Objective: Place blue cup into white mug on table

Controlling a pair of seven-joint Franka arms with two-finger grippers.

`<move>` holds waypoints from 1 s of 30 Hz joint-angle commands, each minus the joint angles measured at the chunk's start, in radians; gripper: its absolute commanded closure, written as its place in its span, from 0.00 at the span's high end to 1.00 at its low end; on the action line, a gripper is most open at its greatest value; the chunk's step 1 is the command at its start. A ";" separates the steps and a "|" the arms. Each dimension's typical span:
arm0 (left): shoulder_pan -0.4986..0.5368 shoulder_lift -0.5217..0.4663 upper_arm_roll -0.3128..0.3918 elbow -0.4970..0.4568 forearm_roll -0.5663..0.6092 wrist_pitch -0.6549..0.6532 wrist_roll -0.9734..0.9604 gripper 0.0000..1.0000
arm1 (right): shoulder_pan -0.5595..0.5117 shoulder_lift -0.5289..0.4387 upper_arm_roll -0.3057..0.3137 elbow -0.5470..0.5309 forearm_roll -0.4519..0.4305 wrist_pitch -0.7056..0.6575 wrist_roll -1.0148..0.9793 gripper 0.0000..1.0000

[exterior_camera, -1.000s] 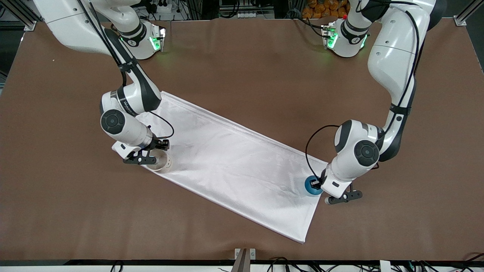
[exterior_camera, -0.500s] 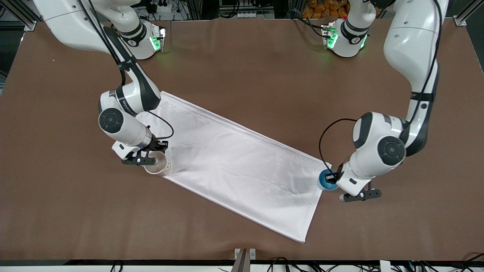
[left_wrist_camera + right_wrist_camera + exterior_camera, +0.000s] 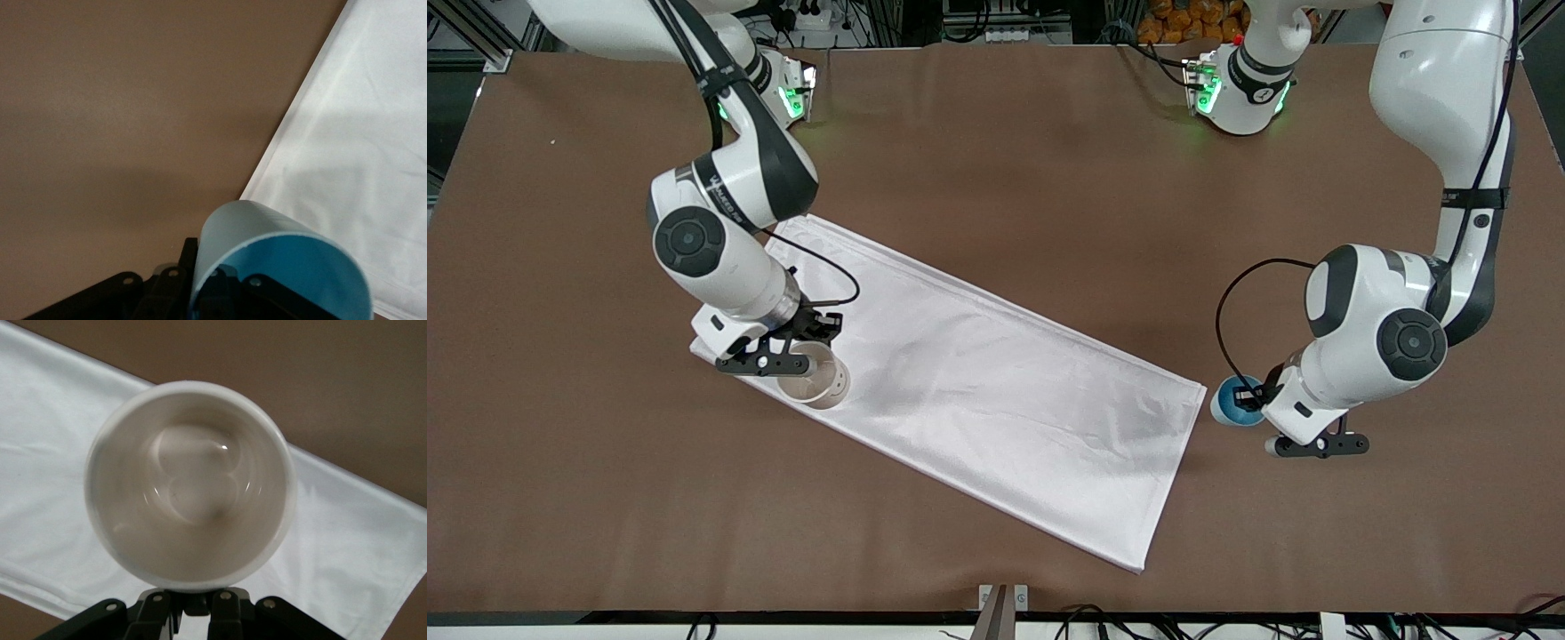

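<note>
Blue cup (image 3: 1234,402) is up in the left gripper (image 3: 1258,404), fingers clamped on its rim, over bare brown matte tabletop (image 3: 996,133) just off the white cloth (image 3: 996,400). Right gripper (image 3: 805,342) pinches the glossy round white mug (image 3: 816,380) above the cloth's other end. Both gripped, well apart; nesting remains.

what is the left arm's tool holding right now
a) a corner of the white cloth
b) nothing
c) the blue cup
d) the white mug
c) the left tool is shut on the blue cup, held over the brown table just off the end of the white cloth; the left wrist view shows the cup's rim right at the tool, while the right tool has the white mug.
</note>
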 commanded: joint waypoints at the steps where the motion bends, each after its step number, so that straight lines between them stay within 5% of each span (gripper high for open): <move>1: 0.003 -0.073 -0.001 -0.080 0.020 -0.001 0.017 0.00 | 0.039 0.000 0.030 0.061 -0.006 -0.018 0.070 0.00; 24: 0.002 -0.125 -0.002 -0.123 0.018 -0.004 0.003 0.00 | 0.519 0.212 0.037 0.258 -0.071 0.015 0.257 0.00; 30: 0.000 -0.124 -0.002 -0.122 0.018 -0.004 0.002 0.00 | 0.620 0.299 0.037 0.308 -0.163 0.041 0.358 0.00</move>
